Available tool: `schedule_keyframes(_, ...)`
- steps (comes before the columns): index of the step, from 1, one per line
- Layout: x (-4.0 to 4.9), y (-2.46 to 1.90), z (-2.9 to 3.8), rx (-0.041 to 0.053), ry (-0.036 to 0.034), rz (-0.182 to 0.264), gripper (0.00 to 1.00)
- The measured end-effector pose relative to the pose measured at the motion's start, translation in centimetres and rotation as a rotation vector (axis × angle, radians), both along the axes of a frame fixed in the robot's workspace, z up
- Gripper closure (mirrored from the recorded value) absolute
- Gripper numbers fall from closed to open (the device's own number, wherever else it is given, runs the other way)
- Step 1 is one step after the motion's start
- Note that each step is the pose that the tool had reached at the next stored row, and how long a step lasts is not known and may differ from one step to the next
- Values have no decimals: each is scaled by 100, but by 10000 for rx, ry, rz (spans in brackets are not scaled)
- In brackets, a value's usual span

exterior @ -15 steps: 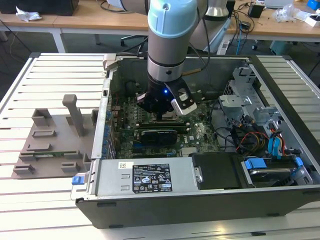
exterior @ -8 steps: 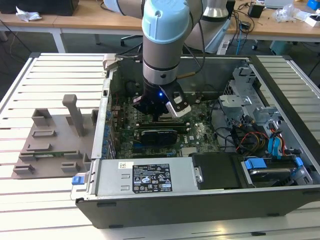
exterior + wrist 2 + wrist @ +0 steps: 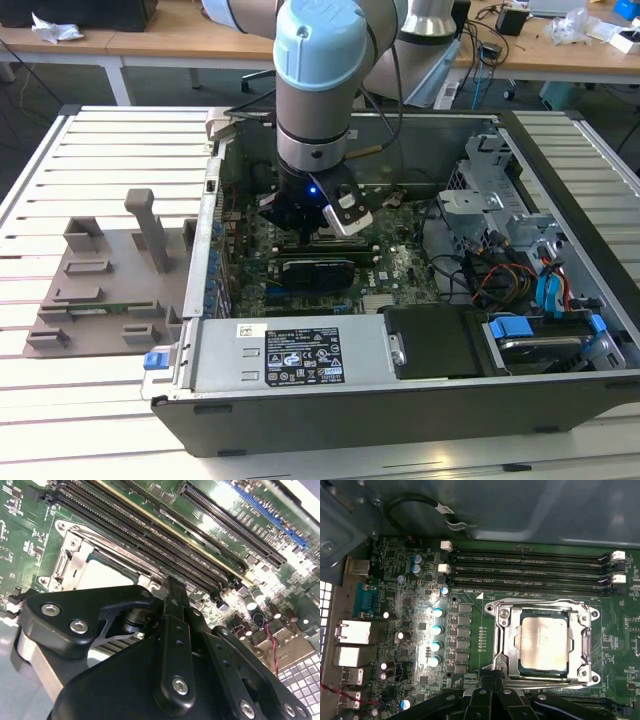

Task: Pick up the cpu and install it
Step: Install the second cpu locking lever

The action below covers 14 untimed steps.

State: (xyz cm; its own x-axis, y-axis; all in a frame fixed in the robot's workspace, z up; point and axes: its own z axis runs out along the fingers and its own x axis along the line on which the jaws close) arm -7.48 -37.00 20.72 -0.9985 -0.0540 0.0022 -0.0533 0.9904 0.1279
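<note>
The cpu [image 3: 544,644], a flat square chip with a silver-grey top, lies seated in the motherboard socket, ringed by the metal socket frame [image 3: 500,641]. In the second wrist view a pale corner of the cpu [image 3: 106,575] shows past the gripper's black body. My gripper [image 3: 495,687] hovers just off the socket's edge, low over the board. In the exterior view the gripper [image 3: 310,225] reaches down into the open computer case [image 3: 300,360], above the middle of the motherboard. Nothing shows in its grasp.
Long memory slots [image 3: 530,567] run beside the socket. Capacitors [image 3: 436,630] and rear ports [image 3: 355,632] stand on the other side. The grey fixture tray [image 3: 110,280] sits at the exterior view's left; a drive cage and cables [image 3: 510,270] crowd the case's right.
</note>
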Motion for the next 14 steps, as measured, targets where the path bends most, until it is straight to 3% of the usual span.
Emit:
schedule_keyframes(5, 2, 10, -69, 25, -10, -1, 89)
schedule_keyframes(9, 1, 15, -65, 15, -2, 8, 89)
schedule_keyframes(14, 0, 12, -20, -61, -10, 10, 89)
